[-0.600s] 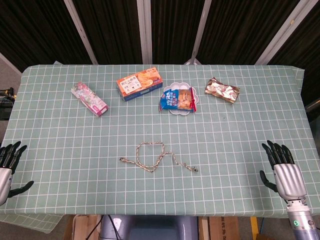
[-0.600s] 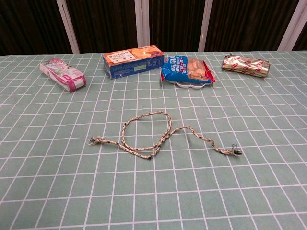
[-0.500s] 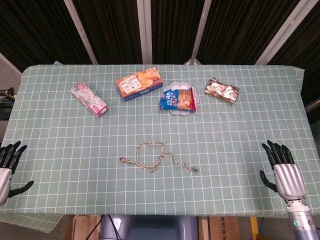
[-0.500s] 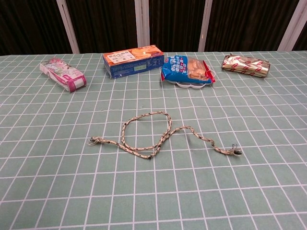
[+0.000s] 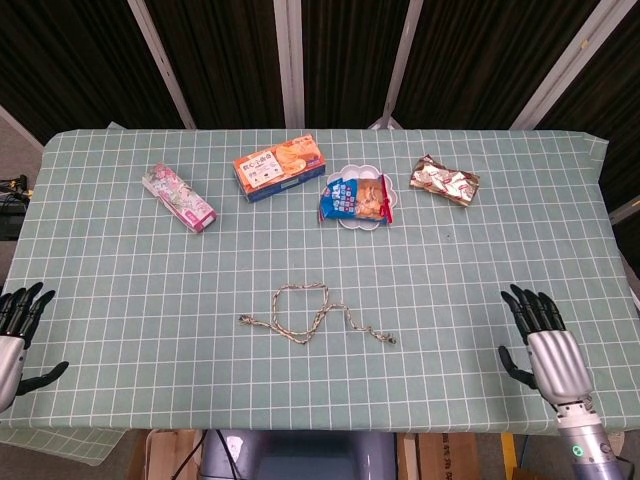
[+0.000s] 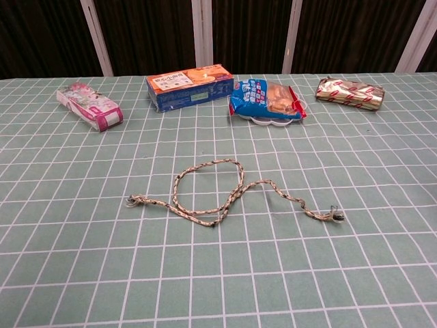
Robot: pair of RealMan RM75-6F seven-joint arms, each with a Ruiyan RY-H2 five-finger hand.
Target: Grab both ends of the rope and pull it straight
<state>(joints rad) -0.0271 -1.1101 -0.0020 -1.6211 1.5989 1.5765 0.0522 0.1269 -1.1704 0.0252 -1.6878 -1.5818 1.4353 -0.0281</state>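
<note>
- The right robot hand (image 5: 548, 352) hovers at the near edge of the worktop (image 5: 500, 260), fingers spread and pointing away from the robot, holding nothing.
- The left robot hand (image 5: 14, 330) sits at the near left corner, half cut off by the frame edge; its fingers are also apart and empty.
- The rope (image 5: 312, 314) lies between the two, well apart from both, in the near-middle of the worktop. Its long axis runs roughly left to right, with a loop in the left half and a wavy tail trailing right.
- The rope's left end (image 5: 243, 320) points toward the left robot hand, and its right end (image 5: 390, 340) toward the right robot hand, so each hand likely takes the end on its own side without crossing. The right robot hand looks somewhat nearer its end.
- Beyond the rope, on the far side, sit a pink pack (image 5: 180, 198), an orange box (image 5: 279, 167), a blue snack bag (image 5: 355, 199) on a white plate (image 5: 352, 174), and a foil packet (image 5: 445, 181).
- Only the head view shows the hands. The chest view shows neither, but gives the rope closer: the loop crosses over itself, and both ends are frayed knots lying flat on the cloth.
</note>
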